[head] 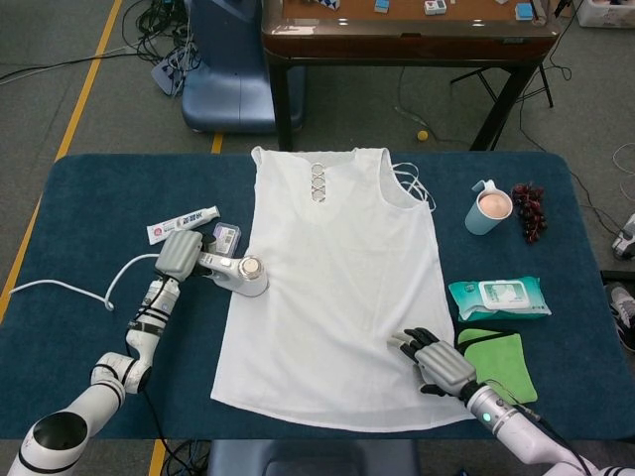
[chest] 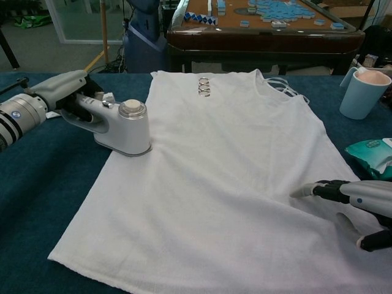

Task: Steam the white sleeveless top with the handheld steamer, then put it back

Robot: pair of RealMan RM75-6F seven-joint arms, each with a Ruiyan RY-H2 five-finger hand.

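- Blue tabletop (head: 89, 198) fills the scene, with a dark wooden table (head: 407, 45) standing on the grey floor beyond its far edge.
- White sleeveless top (head: 337, 288) lies flat down the middle of the tabletop, neckline toward the far edge, hem toward the near edge.
- Left hand (head: 180, 255) grips the handle of the handheld steamer (head: 238, 275), whose head sits right at the top's left edge, about halfway between the far and near edges of the tabletop.
- Steamer's long axis runs nearly crosswise to the garment, handle pointing out toward the left edge of the tabletop; a white cord (head: 69, 290) trails the same way.
- Right hand (head: 437, 359) rests on the cloth near the hem's right corner, fingers curled against the fabric, apparently pinning it; whether it pinches the cloth I cannot tell.
- Cloth just passed over lies to the right of the steamer head, as the left hand, far the nearer, sweeps outward to this edge.
- Pale blue cup (head: 488, 209), grapes (head: 530, 208), wipes pack (head: 499, 297) and green cloth (head: 496, 358) line the right side.
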